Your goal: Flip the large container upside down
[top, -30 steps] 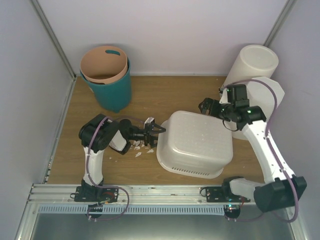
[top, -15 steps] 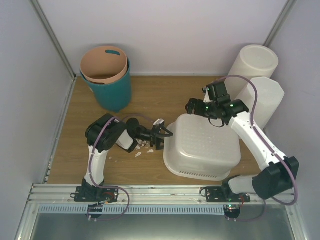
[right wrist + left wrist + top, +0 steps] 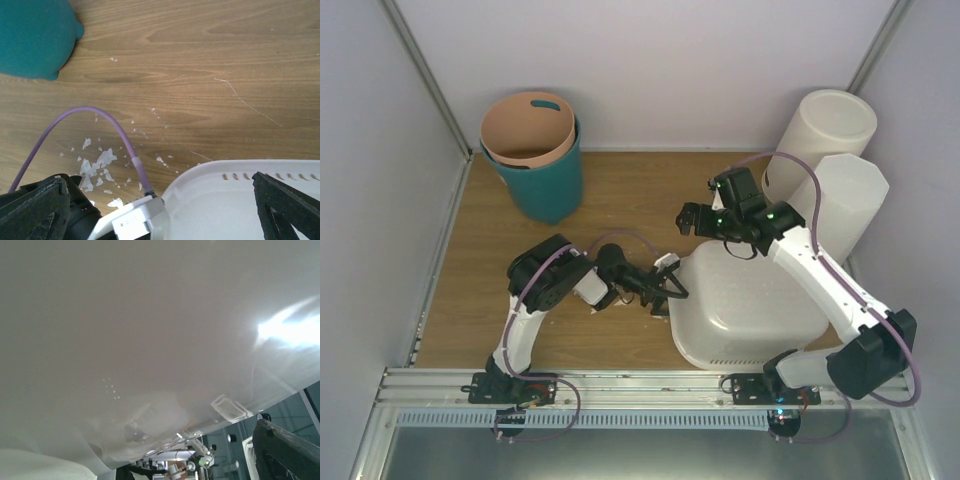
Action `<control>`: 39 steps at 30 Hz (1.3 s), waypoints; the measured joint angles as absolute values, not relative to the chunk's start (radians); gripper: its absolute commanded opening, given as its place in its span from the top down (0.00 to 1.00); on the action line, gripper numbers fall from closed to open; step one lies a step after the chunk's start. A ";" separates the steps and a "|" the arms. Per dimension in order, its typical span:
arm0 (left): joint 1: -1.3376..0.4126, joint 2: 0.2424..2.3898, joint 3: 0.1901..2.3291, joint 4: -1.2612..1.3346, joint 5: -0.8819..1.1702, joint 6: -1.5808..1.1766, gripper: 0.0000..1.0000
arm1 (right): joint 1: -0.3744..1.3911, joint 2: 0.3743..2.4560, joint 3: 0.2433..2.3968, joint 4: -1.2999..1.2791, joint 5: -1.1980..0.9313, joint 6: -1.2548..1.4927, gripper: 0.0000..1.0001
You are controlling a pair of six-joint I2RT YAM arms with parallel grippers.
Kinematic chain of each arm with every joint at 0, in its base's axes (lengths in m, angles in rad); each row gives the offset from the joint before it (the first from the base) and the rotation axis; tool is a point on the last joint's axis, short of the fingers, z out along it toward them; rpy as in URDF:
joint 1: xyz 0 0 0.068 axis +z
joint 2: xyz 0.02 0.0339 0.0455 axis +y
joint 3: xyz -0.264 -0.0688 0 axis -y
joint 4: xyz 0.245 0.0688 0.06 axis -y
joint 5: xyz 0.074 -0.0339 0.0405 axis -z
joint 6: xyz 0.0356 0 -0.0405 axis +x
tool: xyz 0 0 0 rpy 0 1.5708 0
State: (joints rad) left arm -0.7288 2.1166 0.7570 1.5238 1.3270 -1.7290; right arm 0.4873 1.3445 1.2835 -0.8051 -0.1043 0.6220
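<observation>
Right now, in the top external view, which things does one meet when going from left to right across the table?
teal bin → left gripper → large container → octagonal white bin. The right gripper and the round white bin overlap others sideways, so they are left out.

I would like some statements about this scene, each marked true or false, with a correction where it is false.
1. The left gripper is open, next to the large container's left side. True.
2. The teal bin stands in the right rear corner. False: it stands in the left rear corner.
3. White scraps lie on the wooden table. True.
4. The right gripper is shut on the tall round white bin. False: it is open and holds nothing.
</observation>
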 measured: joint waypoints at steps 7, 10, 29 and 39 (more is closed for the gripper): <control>-0.760 2.239 0.889 1.525 1.322 -1.764 0.01 | 0.490 1.335 1.283 -0.822 -0.049 0.638 0.00; -0.760 2.270 0.916 1.525 1.321 -1.762 0.01 | 0.490 1.317 1.283 -0.834 -0.034 0.643 0.00; -0.756 2.096 1.140 0.210 1.194 -0.719 0.01 | 0.490 1.303 1.256 -0.807 -0.062 0.640 0.00; -0.790 2.144 1.274 -0.128 1.151 -0.497 0.01 | 0.490 1.301 1.256 -0.806 -0.079 0.636 0.00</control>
State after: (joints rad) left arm -0.7902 2.1441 1.2743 -0.1280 1.1507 -0.4973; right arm 0.4900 1.3014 1.2564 -0.8059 -0.0792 0.6357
